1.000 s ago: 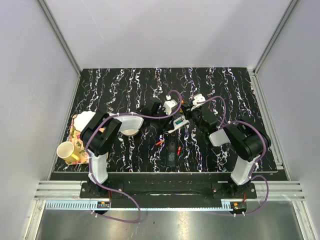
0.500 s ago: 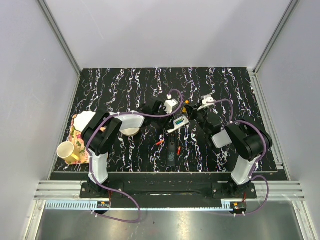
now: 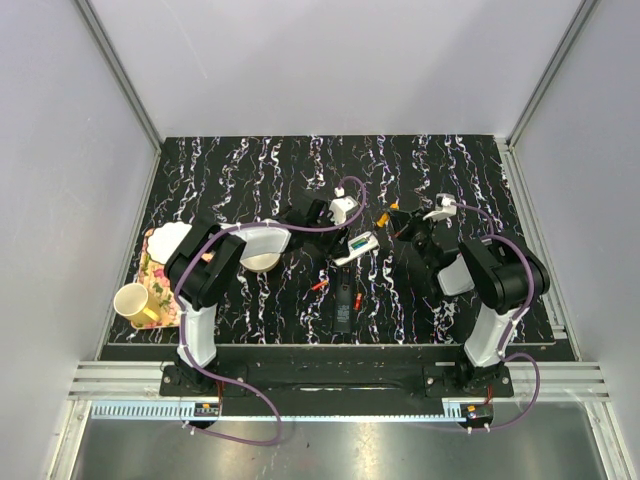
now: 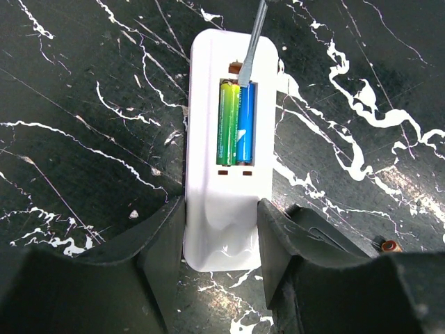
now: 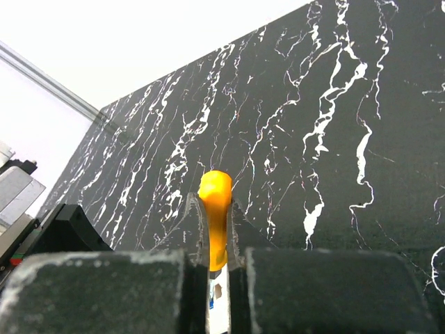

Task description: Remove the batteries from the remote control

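Pinching the remote control [image 4: 221, 233] by its 6 o'clock end with the left end effector [image 4: 221, 209], fingers [image 4: 163, 243] pressed against both long sides, handset flat on the surface [image 4: 83, 104], slot face up. Lying side by side in that slot, toward 12 o'clock from the grip: the batteries, green [image 4: 228, 125] on the 9 o'clock side, blue [image 4: 245, 125] on the 3 o'clock side, neither lifted. Gripping the orange stick [image 5: 214, 198] in the right end effector [image 5: 217, 240], pressed together on the handle, and reaching in from 1 o'clock with the metal shaft [image 4: 252, 35], tip at the 12 o'clock end of the blue cell. Cannot tell whether wedged under it or merely resting against the slot wall.

Judging the risks from here:
- Levering too hard and popping the blue cell free, sending it rolling away across the surface, perhaps under an arm.
- Slipping off the rounded battery end and skating over the white plastic, or jamming into the contact at the slot's end.
- Pushing toward 6 o'clock instead of upward and shoving the handset through the pinch, given a hold on the tail end only.
- Prying upward with the 12 o'clock end unsupported and tipping the remote about the grip.
- Catching the green neighbour and wedging both cells tighter.
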Controlling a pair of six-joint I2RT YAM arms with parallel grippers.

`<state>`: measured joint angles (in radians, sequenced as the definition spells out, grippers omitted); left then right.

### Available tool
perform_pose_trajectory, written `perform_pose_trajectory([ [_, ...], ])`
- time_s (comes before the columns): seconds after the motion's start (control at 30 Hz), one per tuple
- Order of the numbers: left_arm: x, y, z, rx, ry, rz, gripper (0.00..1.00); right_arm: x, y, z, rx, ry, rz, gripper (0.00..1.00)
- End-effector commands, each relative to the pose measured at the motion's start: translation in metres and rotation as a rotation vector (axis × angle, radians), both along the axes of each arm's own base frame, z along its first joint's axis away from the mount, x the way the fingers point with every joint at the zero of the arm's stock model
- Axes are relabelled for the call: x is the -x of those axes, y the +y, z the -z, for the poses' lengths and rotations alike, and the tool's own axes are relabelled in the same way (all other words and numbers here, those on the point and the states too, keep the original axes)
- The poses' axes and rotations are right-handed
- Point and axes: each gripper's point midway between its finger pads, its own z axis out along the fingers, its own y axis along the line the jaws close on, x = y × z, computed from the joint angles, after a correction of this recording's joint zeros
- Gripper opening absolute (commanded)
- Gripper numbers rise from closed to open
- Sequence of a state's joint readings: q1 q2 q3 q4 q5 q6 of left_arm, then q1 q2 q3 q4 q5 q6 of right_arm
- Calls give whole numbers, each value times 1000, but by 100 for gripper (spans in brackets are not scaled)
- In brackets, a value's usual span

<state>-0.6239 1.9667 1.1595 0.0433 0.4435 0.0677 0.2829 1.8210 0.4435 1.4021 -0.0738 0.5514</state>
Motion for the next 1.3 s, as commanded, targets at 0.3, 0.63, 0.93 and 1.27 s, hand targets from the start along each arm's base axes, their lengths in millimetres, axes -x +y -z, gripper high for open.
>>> perform_pose_trajectory([
  [0.3,-9,-3,23,-45,-8,-32,0,-1,6,-14,-108,-56,-76,0],
  [0.63,-8,-3,26,-49,-4,-27,0,-4,19,-28,-119,-94,-156,0],
  [0.93,-8,-3,26,-57,-2,-27,0,-8,29,-53,-119,-165,-212,0],
  [1.27,-7,-1,30,-70,2,-32,0,-5,42,-65,-139,-184,-295,0],
])
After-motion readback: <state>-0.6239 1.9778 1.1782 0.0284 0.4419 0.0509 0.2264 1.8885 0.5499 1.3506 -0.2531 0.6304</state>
